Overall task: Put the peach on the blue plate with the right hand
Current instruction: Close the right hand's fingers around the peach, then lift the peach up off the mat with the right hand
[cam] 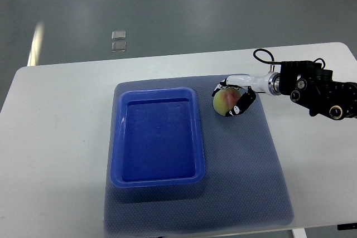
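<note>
Only a strip of mat and the raised rim of the blue plate (198, 132) stand between peach (225, 102) and basin.

Your right arm (321, 94) is a blocky black housing with round silver screw heads set into it. You can see a thin black cable looping off its upper edge. A silver metal collar joins it to the right hand (237, 94), white-shelled, with black fingers (244, 103) bearing small white marks.

A mat (245, 182) lies on the worktop (56, 137). A plate (158, 178) sits on the mat's left half. Just right of the plate's far corner, a peach (224, 102) rests on the mat, with the right robot hand (237, 96) wrapped around it.
</note>
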